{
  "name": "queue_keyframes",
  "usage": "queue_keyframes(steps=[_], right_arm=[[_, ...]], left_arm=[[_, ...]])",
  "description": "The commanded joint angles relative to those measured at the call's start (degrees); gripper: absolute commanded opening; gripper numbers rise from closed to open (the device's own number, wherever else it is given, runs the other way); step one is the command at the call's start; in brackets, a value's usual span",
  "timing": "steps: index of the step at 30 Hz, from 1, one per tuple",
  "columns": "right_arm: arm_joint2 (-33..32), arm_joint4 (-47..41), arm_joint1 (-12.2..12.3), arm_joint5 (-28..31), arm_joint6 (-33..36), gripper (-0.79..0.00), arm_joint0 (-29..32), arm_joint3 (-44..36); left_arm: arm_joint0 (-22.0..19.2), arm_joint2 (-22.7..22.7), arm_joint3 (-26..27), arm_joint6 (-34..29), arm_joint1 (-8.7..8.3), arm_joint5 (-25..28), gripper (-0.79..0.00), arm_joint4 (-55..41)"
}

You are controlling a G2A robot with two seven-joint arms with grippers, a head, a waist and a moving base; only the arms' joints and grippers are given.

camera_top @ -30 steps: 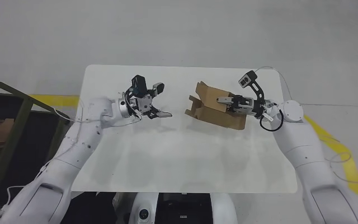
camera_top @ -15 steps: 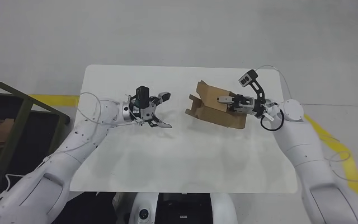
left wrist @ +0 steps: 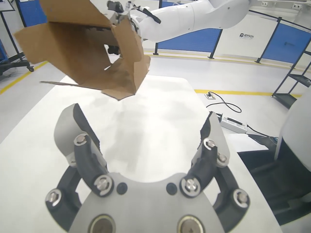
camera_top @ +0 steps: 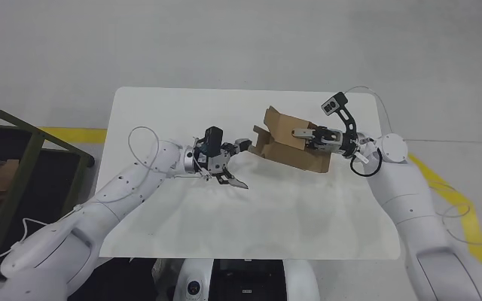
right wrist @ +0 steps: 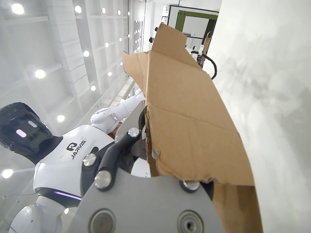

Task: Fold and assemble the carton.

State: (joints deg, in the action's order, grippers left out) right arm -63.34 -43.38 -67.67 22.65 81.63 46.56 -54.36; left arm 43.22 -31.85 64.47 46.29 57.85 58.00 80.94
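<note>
My left pincer (camera_top: 239,162), spread apart, had swung right to just beside the carton (camera_top: 290,147); my right pincer (camera_top: 307,136) stayed clamped on it.

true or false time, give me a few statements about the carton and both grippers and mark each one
1. The right gripper grips the carton. True.
2. The left gripper is shut on a flap. False: it is open, holds nothing and is apart from the carton.
3. The end flaps facing the left gripper stand open. True.
4. The carton lies pressed flat on the table. False: it is opened into a hollow box shape.
</note>
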Motion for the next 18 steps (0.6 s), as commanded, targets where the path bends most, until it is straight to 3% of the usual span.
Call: queue_keyframes(steps=[1,18], right_arm=[[-0.1,-0.2,0.0,0.1,-0.1,-0.785,0.2,-0.2],[0.5,0.6,-0.4,0.2,-0.5,-0.785,1.0,-2.2]], left_arm=[[-0.4,1.3,0.1,0.0,0.07,0.0,0.0,-0.2],[-3.8,7.1,2.1,0.0,0.1,0.0,0.0,-4.2]])
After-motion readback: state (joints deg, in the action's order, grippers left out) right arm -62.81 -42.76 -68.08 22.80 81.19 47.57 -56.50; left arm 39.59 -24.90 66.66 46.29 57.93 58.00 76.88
